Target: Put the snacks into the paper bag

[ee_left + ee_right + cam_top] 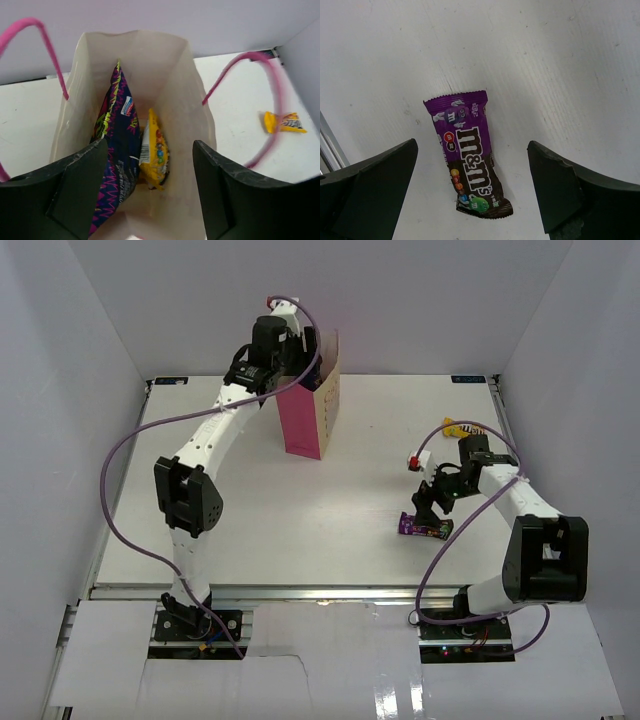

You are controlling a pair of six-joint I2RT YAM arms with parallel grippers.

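The right pincer (pixel 471 145) hangs wide open and empty above a glossy purple candy packet (pixel 470 160) printed "m&m's". The packet lies flat below the gap between the fingers, near the white bench's (pixel 570 60) near right corner. The left pincer (pixel 150 145), also spread and empty, is over the mouth of the cream-and-pink paper gift bag (pixel 175 75) by the far edge. The bag holds a dark blue zigzag snack bag (pixel 117 150) and a yellow candy packet (pixel 152 155). A second yellow packet (pixel 285 122) lies near the right edge.

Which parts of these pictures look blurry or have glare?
Top view: even light, with a glare streak on the white front strip. Left wrist view: the pink handles are smeared, the blue bag inside the paper bag is sharp. Right wrist view: the purple packet is crisp, its print readable.
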